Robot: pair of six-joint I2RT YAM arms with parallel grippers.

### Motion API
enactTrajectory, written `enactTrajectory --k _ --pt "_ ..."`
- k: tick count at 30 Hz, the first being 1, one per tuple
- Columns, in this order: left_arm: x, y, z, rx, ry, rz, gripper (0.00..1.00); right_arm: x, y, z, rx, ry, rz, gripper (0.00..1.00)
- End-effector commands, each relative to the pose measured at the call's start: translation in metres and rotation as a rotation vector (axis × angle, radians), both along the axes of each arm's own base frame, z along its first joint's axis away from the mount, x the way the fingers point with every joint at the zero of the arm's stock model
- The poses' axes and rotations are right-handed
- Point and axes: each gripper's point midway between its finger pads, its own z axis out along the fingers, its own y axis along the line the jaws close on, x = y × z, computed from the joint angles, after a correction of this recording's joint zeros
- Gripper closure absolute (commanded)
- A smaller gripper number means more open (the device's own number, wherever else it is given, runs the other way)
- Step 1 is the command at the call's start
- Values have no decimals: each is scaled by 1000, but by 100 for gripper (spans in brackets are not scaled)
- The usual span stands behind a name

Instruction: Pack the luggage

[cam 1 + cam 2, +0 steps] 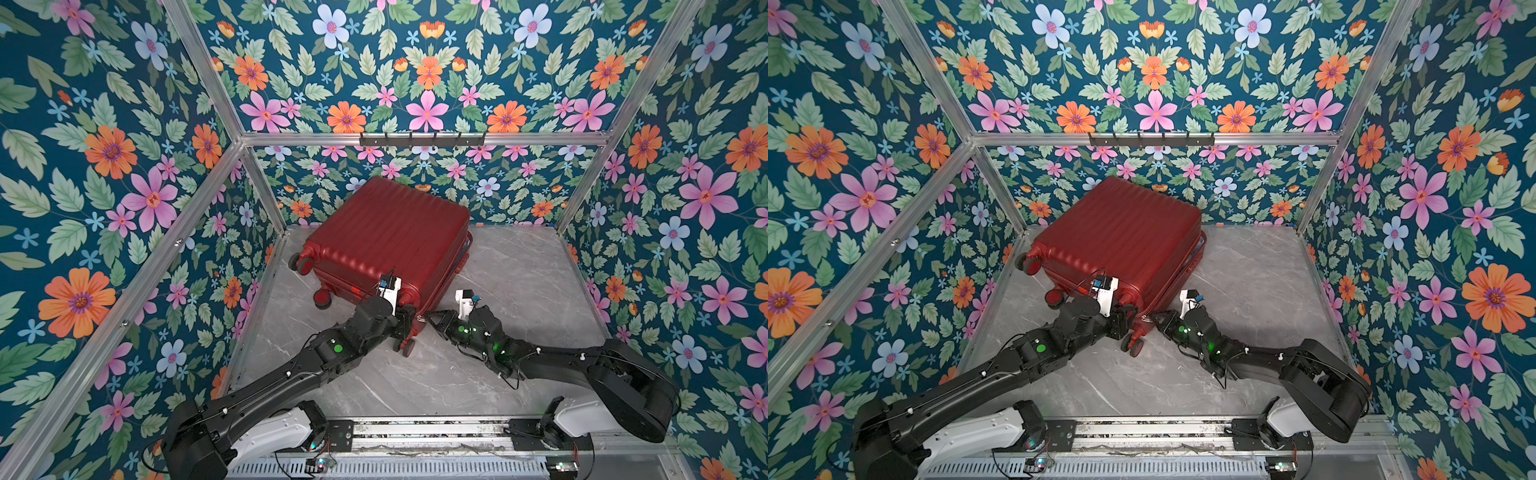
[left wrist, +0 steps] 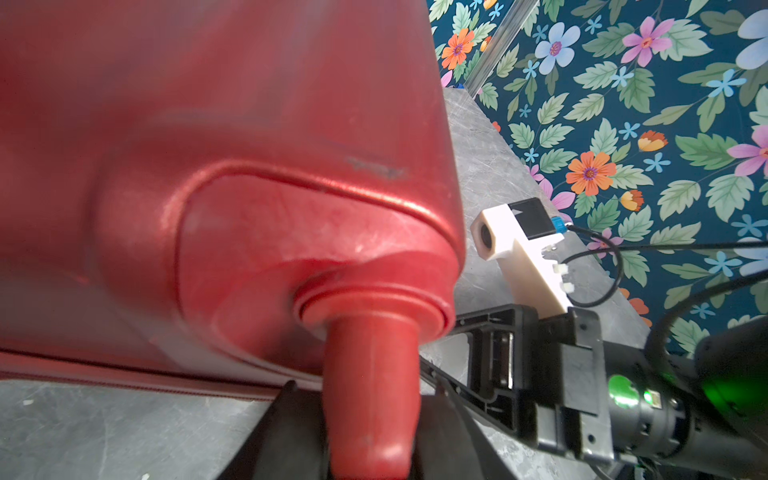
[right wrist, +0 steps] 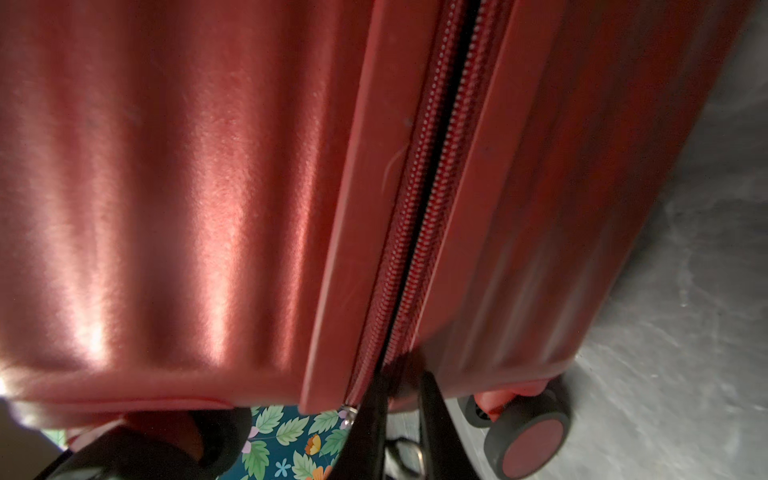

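Red luggage (image 1: 386, 237) lid down, flat on marble tabletop (image 1: 519, 270); L gripper (image 2: 361, 399) clamped on caster leg (image 2: 365, 332); R gripper (image 3: 405, 384) at zipper (image 3: 419, 208) end, jaws nearly together, can't tell if gripping

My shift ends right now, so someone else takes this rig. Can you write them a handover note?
Left claw: clamped on the near-corner caster leg of the luggage.
Right claw: at the zipper's near end, fingers slightly apart; grip unclear.
The luggage lies on the table, lid down.
Left to do: pull the zipper closed all round.
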Motion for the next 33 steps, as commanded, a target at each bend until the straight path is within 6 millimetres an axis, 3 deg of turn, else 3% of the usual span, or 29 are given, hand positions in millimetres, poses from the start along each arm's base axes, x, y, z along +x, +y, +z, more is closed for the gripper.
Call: enactTrajectory --k 1,24,33 --pt "9 -5 29 -103 -75 27 100 -1 1 -7 5 40 -8 83" --pt "8 -4 27 -102 -72 27 100 -10 10 19 133 7 19 74" --pt "7 -4 29 -107 -74 29 100 -12 15 18 126 6 34 78"
